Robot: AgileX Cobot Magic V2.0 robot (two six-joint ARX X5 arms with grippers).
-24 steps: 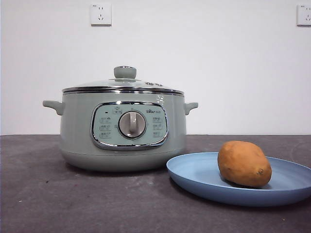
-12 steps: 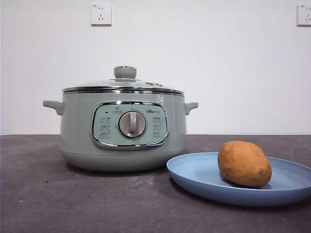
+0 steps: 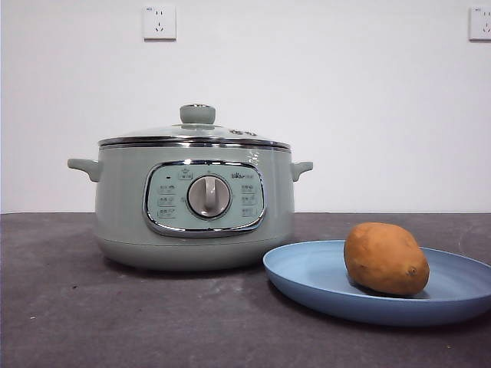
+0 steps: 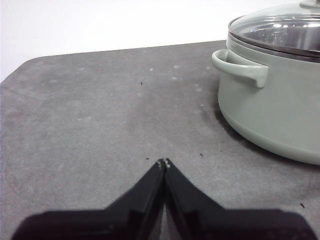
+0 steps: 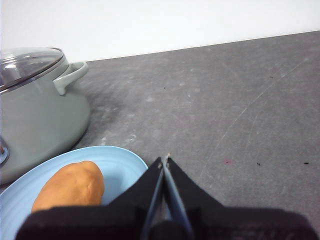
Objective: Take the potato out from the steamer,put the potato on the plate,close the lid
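**All 3 steps look done**

Potato (image 3: 386, 258) lying on the plate (image 3: 307, 277), just beside the steamer (image 3: 123, 207) on the dark bench (image 3: 77, 307). Lid (image 3: 196, 132) seated on the rim – nothing left to do, seemingly. Left end effector (image 4: 163, 162) and right end effector (image 5: 164, 160) both pressed closed, empty, held apart from everything. Small logo above the dial (image 3: 209, 196) – apparently "Bear", too tiny to confirm.
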